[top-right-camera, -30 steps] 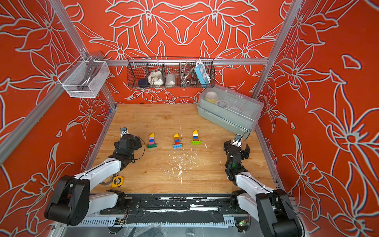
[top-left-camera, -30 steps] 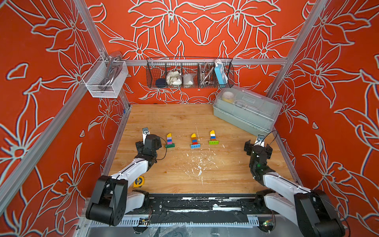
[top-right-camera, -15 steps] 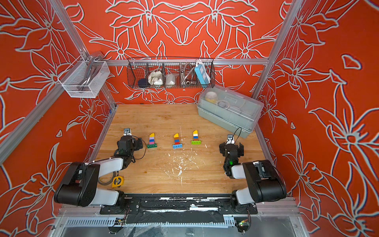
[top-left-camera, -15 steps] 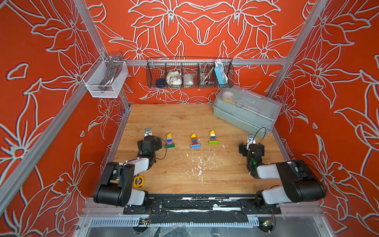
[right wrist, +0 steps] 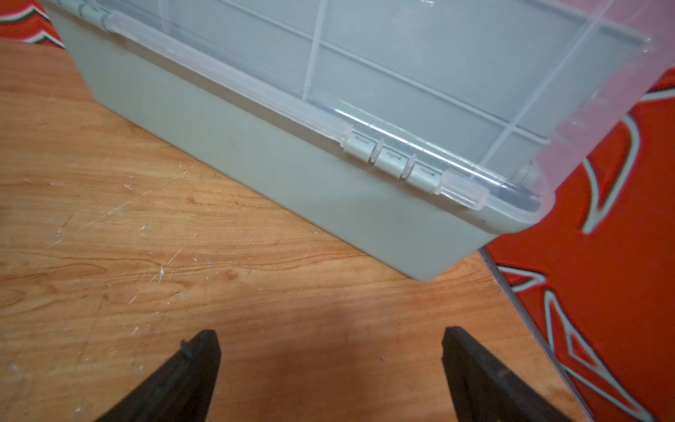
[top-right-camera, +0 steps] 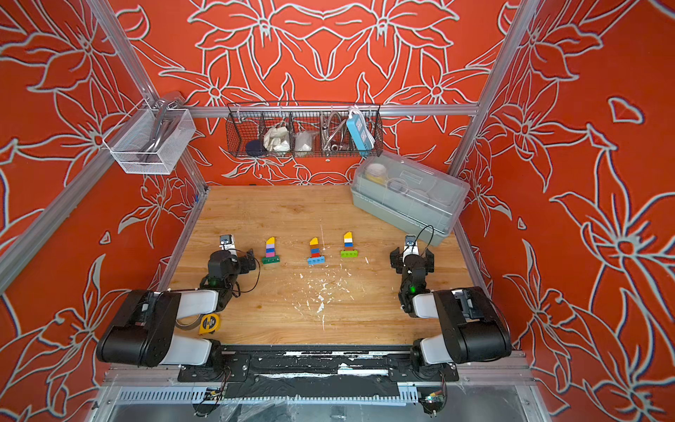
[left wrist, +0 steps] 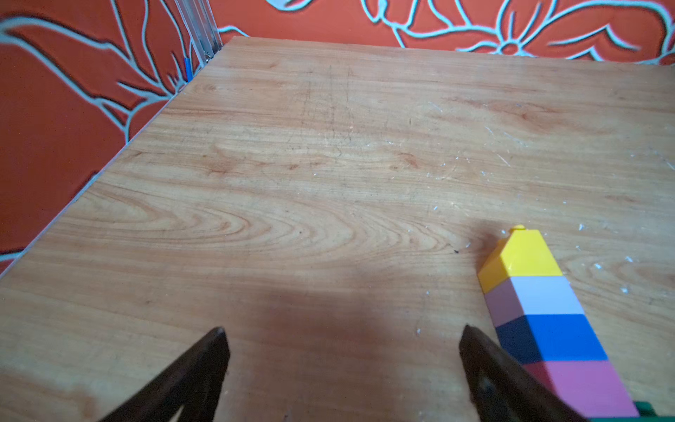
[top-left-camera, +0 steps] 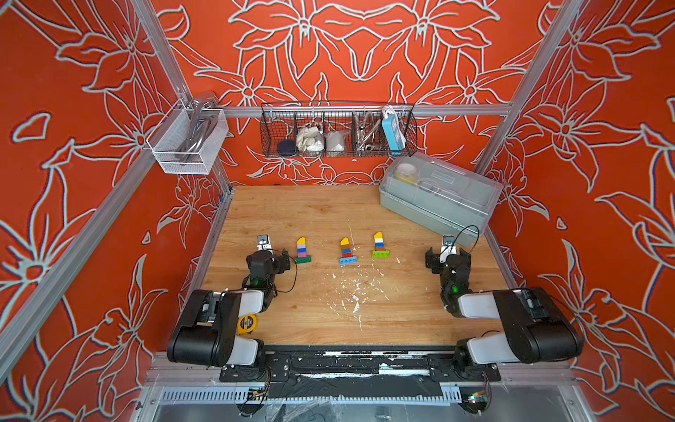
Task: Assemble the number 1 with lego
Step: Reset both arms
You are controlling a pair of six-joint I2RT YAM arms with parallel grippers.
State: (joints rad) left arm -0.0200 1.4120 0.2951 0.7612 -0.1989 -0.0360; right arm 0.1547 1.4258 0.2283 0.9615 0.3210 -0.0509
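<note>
Three small lego towers stand in a row mid-table in both top views. One has a dark green base (top-left-camera: pixel 301 250), one a light blue base (top-left-camera: pixel 346 251), one a lime base (top-left-camera: pixel 380 244). My left gripper (top-left-camera: pixel 268 257) rests low just left of the green-based tower, open and empty. In the left wrist view that tower (left wrist: pixel 548 310) rises right beside one finger of the left gripper (left wrist: pixel 342 329). My right gripper (top-left-camera: pixel 447 255) sits at the right side, open and empty. The right wrist view shows only bare wood between the tips of the right gripper (right wrist: pixel 329 330).
A grey lidded box (top-left-camera: pixel 438 197) stands at the back right, close ahead of the right gripper, and shows large in the right wrist view (right wrist: pixel 292 175). White flecks (top-left-camera: pixel 352 296) litter the table's middle. A yellow tape measure (top-left-camera: pixel 247 324) lies under the left arm. Wire baskets (top-left-camera: pixel 338 131) hang on the back wall.
Both arms have folded back, their elbows now raised near the front rail. The right gripper has shifted a little left. The towers have not moved and both jaws stay open.
</note>
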